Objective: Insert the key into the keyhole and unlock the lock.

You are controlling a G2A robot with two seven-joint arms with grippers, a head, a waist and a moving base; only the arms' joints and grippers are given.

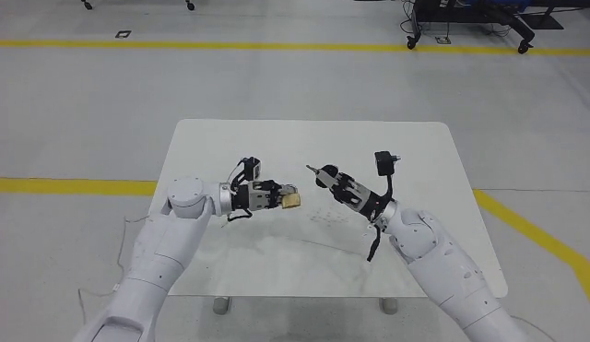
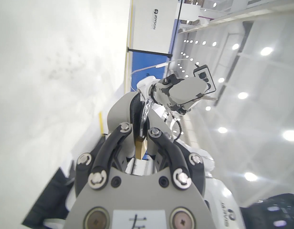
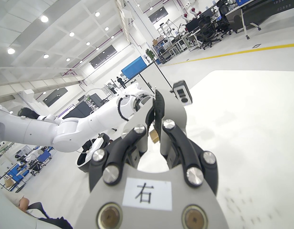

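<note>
- Lock (image 1: 291, 198): a small brass padlock, held up off the table in the left claw (image 1: 280, 197), roughly over the middle of the tabletop.
- The left claw is pinched tight on the silver shackle. Seen from its own wrist, the silver shackle (image 2: 146, 109) is between the fingertips and the body sits down between the black linkages.
- Opposite it, the right claw (image 1: 324, 173) is clamped on the key (image 1: 313, 170) by its black head. The thin metal blade pokes out beyond the fingertips, slanting toward the far left of the table.
- The key and lock are near each other with a small gap between them, not touching. The blade tip sits slightly farther back than the lock.
- I cannot tell which way the keyhole faces.
- Both claws face each other above the centre of the table, one arm coming in from each side of the near edge.
- Table (image 1: 415, 148): white top with rounded corners. Faint dark scuff marks (image 1: 323, 218) lie on the surface below the claws.
- Past the far edge is pale grey floor, with a yellow line (image 1: 277, 44) running straight across.
- Farthest back, on the right, stands a black wheeled frame (image 1: 470, 15) with a dark cable trailing on the floor beside it.
</note>
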